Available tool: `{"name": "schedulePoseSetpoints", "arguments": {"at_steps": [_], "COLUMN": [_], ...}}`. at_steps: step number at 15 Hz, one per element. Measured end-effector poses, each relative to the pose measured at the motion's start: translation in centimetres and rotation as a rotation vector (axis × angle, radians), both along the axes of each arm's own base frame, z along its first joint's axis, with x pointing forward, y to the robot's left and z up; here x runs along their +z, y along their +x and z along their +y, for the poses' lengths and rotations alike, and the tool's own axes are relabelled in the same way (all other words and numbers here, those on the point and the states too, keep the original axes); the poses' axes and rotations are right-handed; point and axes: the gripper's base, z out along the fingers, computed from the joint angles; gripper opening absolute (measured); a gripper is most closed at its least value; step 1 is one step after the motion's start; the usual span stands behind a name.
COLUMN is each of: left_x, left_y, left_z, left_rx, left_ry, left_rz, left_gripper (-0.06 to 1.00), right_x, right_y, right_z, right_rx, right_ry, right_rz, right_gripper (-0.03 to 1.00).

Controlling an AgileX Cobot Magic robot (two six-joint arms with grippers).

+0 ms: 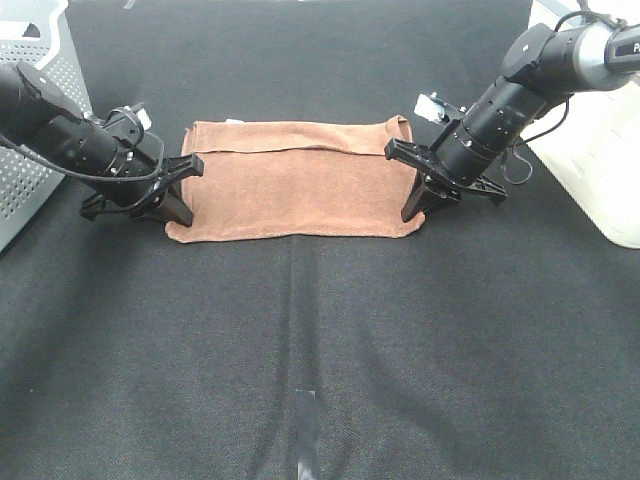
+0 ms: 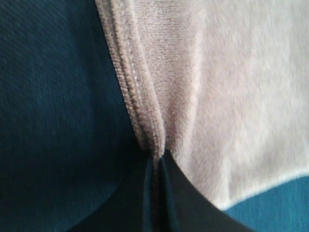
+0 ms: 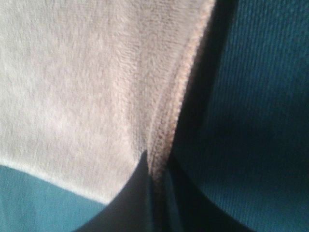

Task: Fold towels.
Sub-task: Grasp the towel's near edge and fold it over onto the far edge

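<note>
The rust-brown towel (image 1: 300,185) lies flat on the black table cover (image 1: 320,350), with a folded strip along its far edge. My left gripper (image 1: 180,215) is down at the towel's near left corner. In the left wrist view its jaws are shut on the towel's hemmed edge (image 2: 140,111), which bunches into the left gripper (image 2: 157,164). My right gripper (image 1: 412,212) is down at the near right corner. The right wrist view shows the right gripper (image 3: 154,169) shut on the towel's edge (image 3: 169,125) in the same way.
A perforated grey box (image 1: 40,120) stands at the left edge behind my left arm. A white container (image 1: 600,170) stands at the right edge beside my right arm. A pale streak (image 1: 305,430) marks the table cover near the front.
</note>
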Motion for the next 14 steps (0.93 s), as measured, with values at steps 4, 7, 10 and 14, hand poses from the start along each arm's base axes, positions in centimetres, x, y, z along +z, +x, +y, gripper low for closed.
{"name": "schedulePoseSetpoints", "arguments": {"at_steps": [4, 7, 10, 14], "left_x": [2.8, 2.9, 2.9, 5.2], "left_y": [-2.0, -5.4, -6.5, -5.1], "left_z": [0.4, 0.9, 1.0, 1.0], "left_rx": [-0.114, -0.131, -0.136, -0.119], "left_ry": [0.060, 0.079, 0.081, 0.085], "left_rz": [0.055, 0.127, 0.151, 0.059], "left_gripper": [0.01, 0.01, 0.01, 0.01], "right_x": [1.1, 0.9, 0.7, 2.5], "right_y": [-3.0, -6.9, -8.3, -6.8], "right_z": [-0.5, -0.9, -0.9, -0.7], "right_rx": [0.008, 0.005, 0.007, 0.000], "right_ry": [-0.011, 0.001, 0.021, 0.035], "right_rz": [0.065, 0.118, 0.121, 0.021], "right_gripper": [0.00, 0.00, 0.00, 0.00]}}
